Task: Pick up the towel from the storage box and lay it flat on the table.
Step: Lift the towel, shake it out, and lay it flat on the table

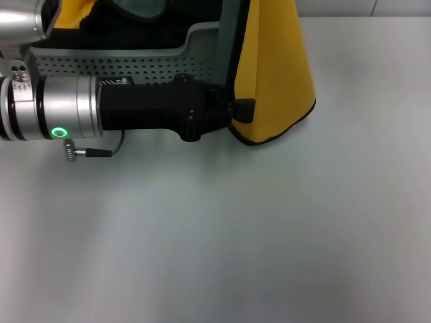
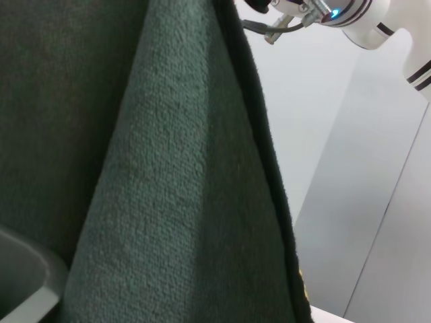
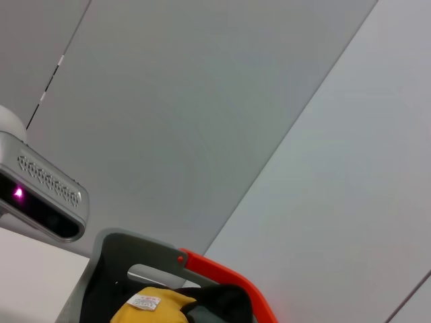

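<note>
The mustard-yellow towel (image 1: 276, 81) with black edging hangs upright from above the head view, down past the right end of the grey-green perforated storage box (image 1: 121, 67). Its lower edge is just above the white table (image 1: 215, 235). My left arm reaches across in front of the box, and my left gripper (image 1: 237, 111) is shut on the towel's left edge near the bottom. The left wrist view is filled by the towel (image 2: 175, 188) seen close, with a box corner (image 2: 27, 282). The towel's top and my right gripper are out of view; part of the right arm (image 2: 363, 20) shows.
Another yellow cloth (image 1: 74, 13) and black fabric (image 1: 128, 30) lie in the box. The right wrist view shows the yellow cloth with a white label (image 3: 151, 306), black fabric (image 3: 222, 303), an orange rim (image 3: 229, 276) and the head camera (image 3: 44, 202). The table stretches wide in front.
</note>
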